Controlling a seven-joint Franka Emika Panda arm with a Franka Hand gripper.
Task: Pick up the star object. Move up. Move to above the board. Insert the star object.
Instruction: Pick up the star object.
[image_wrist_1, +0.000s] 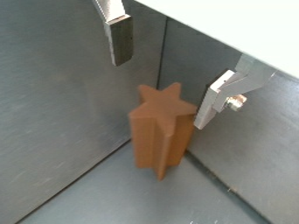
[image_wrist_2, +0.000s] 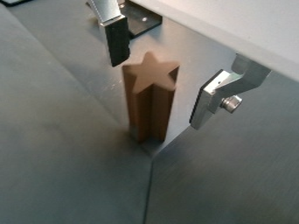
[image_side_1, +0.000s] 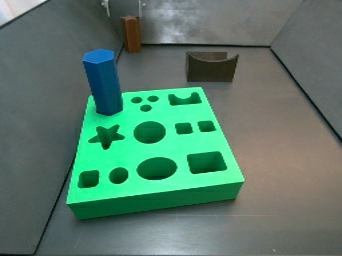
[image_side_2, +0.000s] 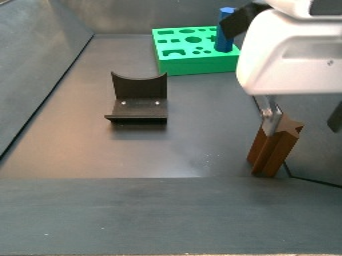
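The star object (image_wrist_1: 162, 127) is a tall brown fluted prism. It stands upright on the grey floor near the wall, and also shows in a wrist view (image_wrist_2: 149, 96) and in both side views (image_side_1: 131, 33) (image_side_2: 274, 148). My gripper (image_wrist_1: 166, 74) (image_wrist_2: 163, 74) is open just above it, with one finger (image_wrist_1: 119, 39) on each side of its top and not touching it. In a side view the gripper (image_side_2: 273, 116) hangs right over the star object. The green board (image_side_1: 154, 150) (image_side_2: 187, 48) lies flat, away from the gripper, with its star hole empty.
A blue hexagonal prism (image_side_1: 103, 82) (image_side_2: 230, 28) stands in the board. A black arch block (image_side_1: 210, 65) (image_side_2: 136, 98) lies on the floor between the board and the star object. The dark fixture (image_wrist_2: 140, 22) sits to one side of the star object, on open floor.
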